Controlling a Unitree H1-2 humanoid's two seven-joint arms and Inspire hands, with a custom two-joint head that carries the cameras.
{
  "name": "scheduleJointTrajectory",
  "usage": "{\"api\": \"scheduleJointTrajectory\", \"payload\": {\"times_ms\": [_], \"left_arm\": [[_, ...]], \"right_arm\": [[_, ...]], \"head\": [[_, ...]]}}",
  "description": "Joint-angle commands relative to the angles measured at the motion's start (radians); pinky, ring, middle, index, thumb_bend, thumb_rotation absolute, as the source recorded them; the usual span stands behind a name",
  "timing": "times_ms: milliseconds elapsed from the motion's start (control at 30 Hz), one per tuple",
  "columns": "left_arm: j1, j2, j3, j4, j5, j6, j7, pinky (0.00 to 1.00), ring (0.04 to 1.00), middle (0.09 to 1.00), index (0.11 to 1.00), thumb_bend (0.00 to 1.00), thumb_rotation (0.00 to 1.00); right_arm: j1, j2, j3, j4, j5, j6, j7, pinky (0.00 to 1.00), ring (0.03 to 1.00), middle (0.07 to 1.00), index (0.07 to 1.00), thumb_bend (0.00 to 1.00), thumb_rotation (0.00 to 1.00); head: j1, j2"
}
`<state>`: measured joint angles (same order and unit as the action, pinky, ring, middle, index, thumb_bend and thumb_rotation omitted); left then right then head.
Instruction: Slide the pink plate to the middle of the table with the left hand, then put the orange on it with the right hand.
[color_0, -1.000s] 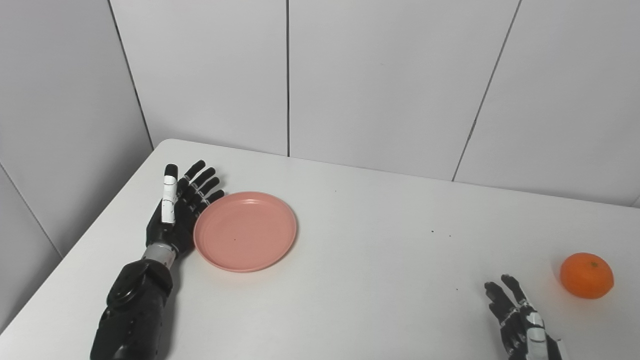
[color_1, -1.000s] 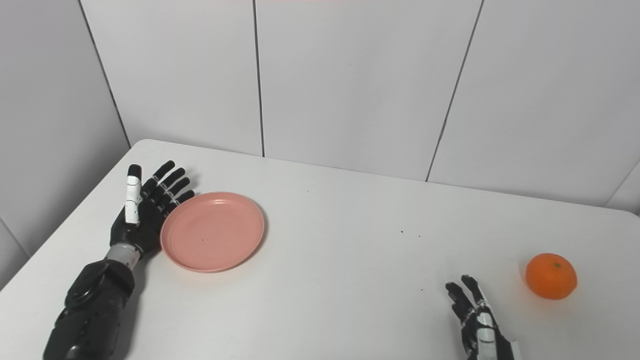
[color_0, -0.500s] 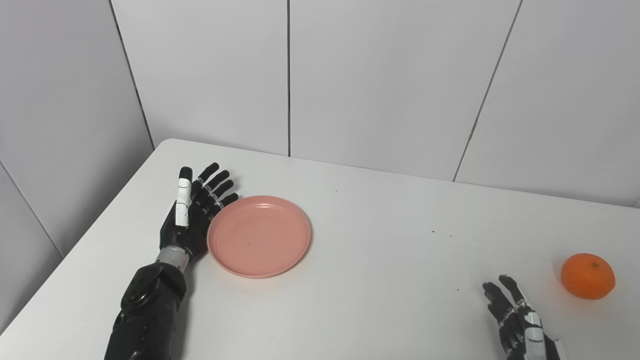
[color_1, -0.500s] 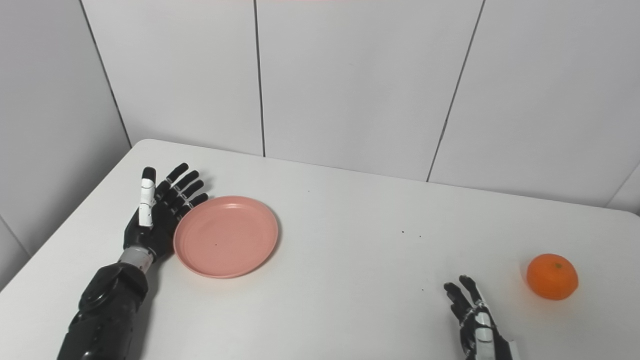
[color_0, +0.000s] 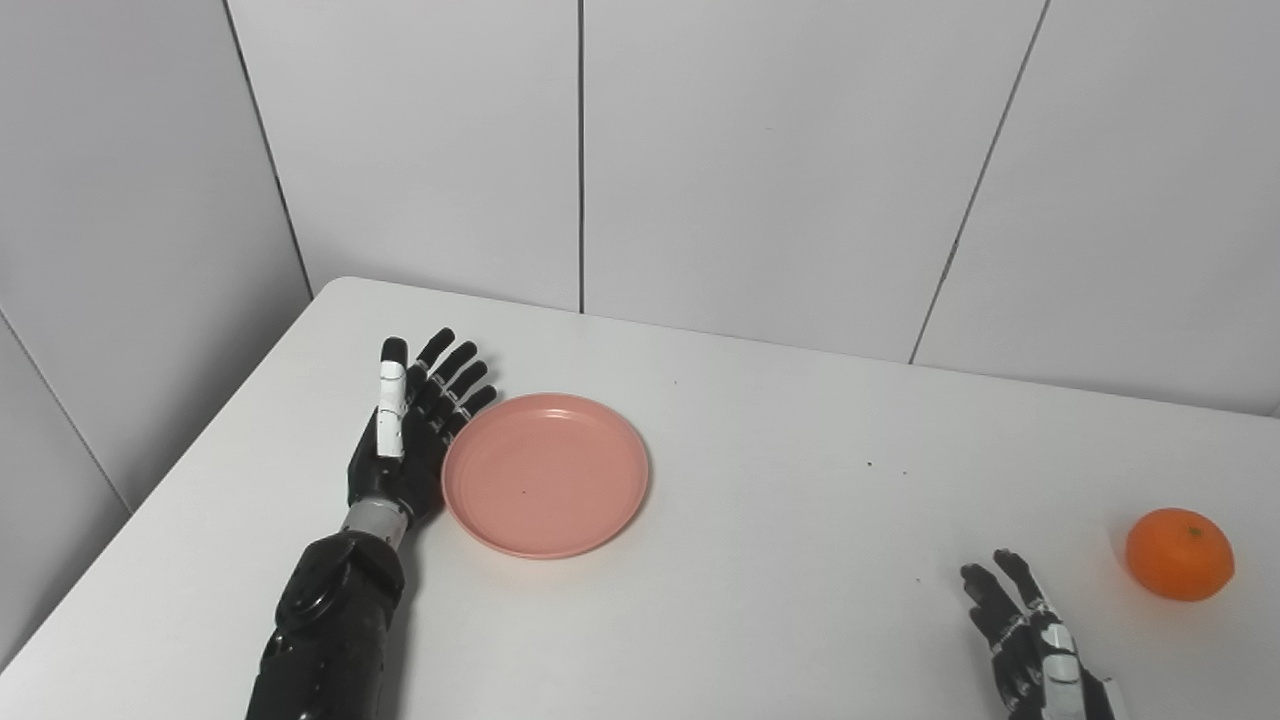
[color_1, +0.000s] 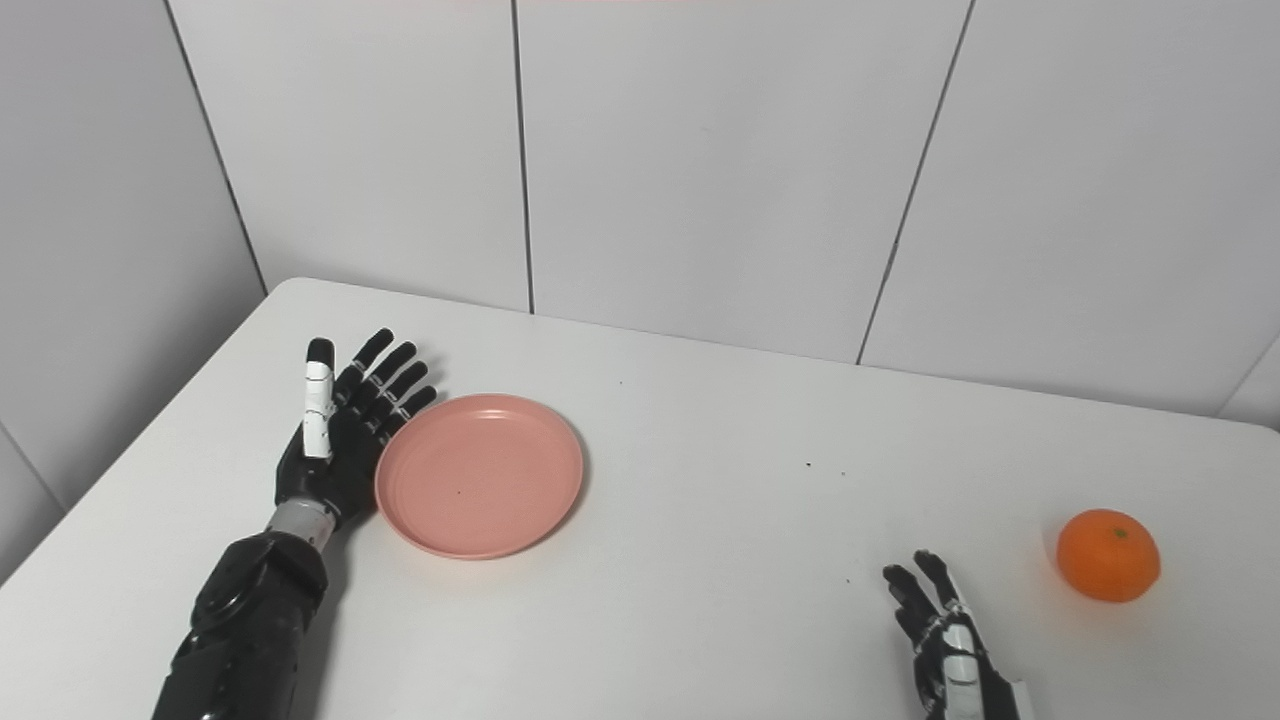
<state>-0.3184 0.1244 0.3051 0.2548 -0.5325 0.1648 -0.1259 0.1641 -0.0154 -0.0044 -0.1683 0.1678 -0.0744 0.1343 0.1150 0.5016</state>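
Pink plate (color_0: 546, 475) lies flat and empty on the white table (color_0: 760, 560), left of the table's middle, its left rim against the palm side of the robot's left hand (color_0: 405, 445). That hand stands on edge beside the plate with fingers (color_0: 462, 378) straight and spread, pointing toward the far wall (color_0: 760, 160); it grips nothing, only touches the rim. Exactly where palm meets rim is hard to make out, dark hand against dark shadow. The black forearm (color_0: 325, 630) runs out of the bottom edge of the picture. Well apart, near the right edge of the table, the orange (color_0: 1179, 553) sits alone, stem dimple up. The right hand (color_1: 945, 650) rests low at the bottom edge, near the orange but not touching it, fingers extended and apart, empty; its wrist and much of its palm are cut off by the edge. A few dark specks (color_0: 868, 464) dot the tabletop between plate and orange.
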Motion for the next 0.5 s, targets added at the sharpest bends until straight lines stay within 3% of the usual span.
{"api": "scheduleJointTrajectory", "payload": {"times_ms": [0, 467], "left_arm": [[0.034, -0.025, -0.007, 0.026, -0.001, 0.076, 0.032, 0.85, 0.893, 0.868, 0.866, 0.8, 0.8], [0.047, -0.07, -0.038, 0.023, 0.018, 0.089, 0.05, 0.79, 0.869, 0.849, 0.852, 0.8, 0.8]], "right_arm": [[0.053, 0.029, 0.024, 0.046, 0.011, 0.026, -0.003, 0.97, 0.918, 0.856, 0.906, 0.75, 0.97], [0.061, 0.031, 0.033, 0.038, -0.004, 0.021, -0.006, 0.96, 0.911, 0.851, 0.906, 0.74, 0.97]], "head": [[0.0, 0.0], [-0.012, 0.01]]}}
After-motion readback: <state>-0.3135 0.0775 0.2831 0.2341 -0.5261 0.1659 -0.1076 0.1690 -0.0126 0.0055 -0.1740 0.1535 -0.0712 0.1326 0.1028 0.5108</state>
